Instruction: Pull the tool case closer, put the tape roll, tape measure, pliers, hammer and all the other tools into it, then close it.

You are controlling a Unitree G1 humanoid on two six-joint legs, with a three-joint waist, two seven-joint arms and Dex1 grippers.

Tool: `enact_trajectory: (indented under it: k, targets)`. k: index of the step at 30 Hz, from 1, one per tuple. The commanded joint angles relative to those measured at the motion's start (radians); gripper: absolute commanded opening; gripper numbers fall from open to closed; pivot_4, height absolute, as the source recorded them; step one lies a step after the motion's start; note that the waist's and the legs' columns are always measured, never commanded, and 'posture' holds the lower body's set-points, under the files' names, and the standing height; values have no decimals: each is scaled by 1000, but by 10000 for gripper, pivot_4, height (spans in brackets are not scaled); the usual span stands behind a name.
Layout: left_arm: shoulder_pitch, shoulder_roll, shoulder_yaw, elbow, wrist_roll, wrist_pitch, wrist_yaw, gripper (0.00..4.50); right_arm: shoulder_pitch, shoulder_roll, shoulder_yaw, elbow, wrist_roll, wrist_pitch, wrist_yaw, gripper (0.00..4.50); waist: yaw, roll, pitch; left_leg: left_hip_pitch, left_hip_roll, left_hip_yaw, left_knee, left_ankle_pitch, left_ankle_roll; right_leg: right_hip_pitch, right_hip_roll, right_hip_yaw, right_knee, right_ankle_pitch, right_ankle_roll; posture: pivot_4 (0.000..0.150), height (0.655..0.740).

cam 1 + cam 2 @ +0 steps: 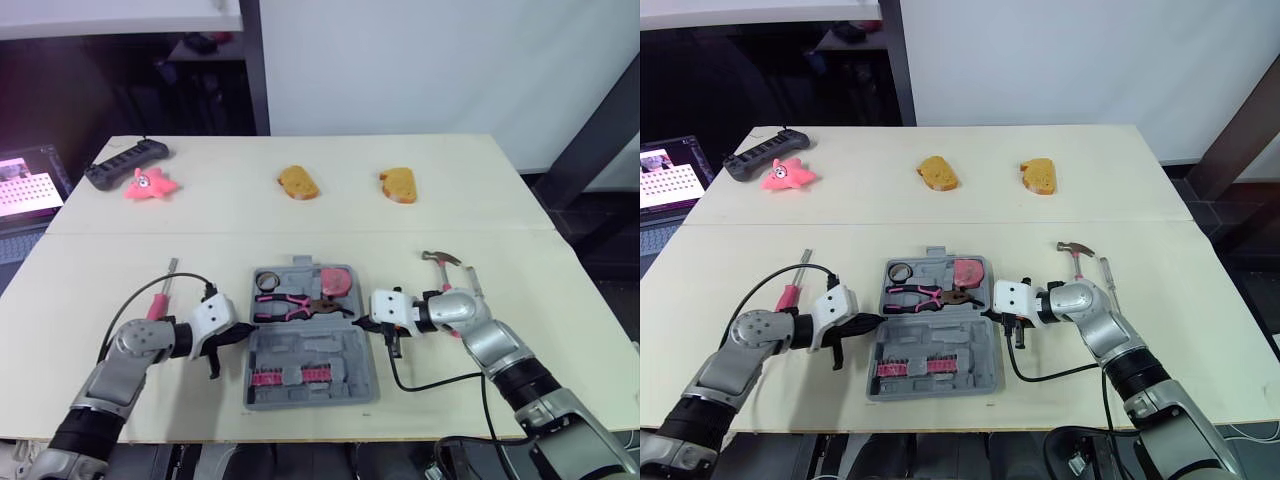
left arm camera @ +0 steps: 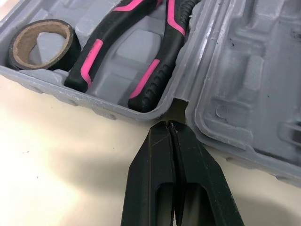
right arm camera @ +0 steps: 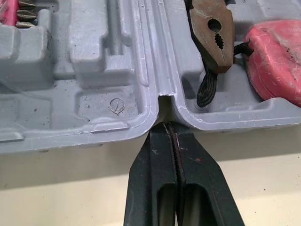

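Note:
The grey tool case lies open at the middle of the table. Its far half holds the tape roll, the pink-handled pliers and the pink tape measure; its near half holds several bits. My left gripper is shut, its tip at the hinge notch on the case's left side. My right gripper is shut too, its tip at the right hinge notch. The hammer lies on the table right of the case. A pink-handled screwdriver lies to the left.
A thin screwdriver lies beside the hammer. At the far side sit two brown bread-like pieces, a pink star toy and a black controller. A laptop stands off the table's left edge.

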State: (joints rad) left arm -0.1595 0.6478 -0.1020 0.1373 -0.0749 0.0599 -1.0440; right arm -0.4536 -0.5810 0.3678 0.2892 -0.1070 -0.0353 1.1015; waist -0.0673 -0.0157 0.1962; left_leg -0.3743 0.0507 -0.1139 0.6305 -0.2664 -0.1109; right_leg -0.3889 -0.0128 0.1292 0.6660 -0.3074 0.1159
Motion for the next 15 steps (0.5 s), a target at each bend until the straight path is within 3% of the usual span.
enact_trajectory:
  k: [1, 15]
  targets:
    - [-1, 8, 1, -32, -20, 2, -9, 534, -4, -23, 1, -38, -5, 13, 26, 0, 0, 0, 0, 0, 0, 0, 0, 0, 0, 0, 0, 0, 0, 0, 0, 1500, 7400]
    - [54, 17, 10, -130, -38, 51, 3, 534, 21, 23, 38, -140, -3, 101, 28, 0, -3, 0, 0, 0, 0, 0, -1, 0, 0, -2, 0, 0, 0, 0, 0, 1500, 7400]
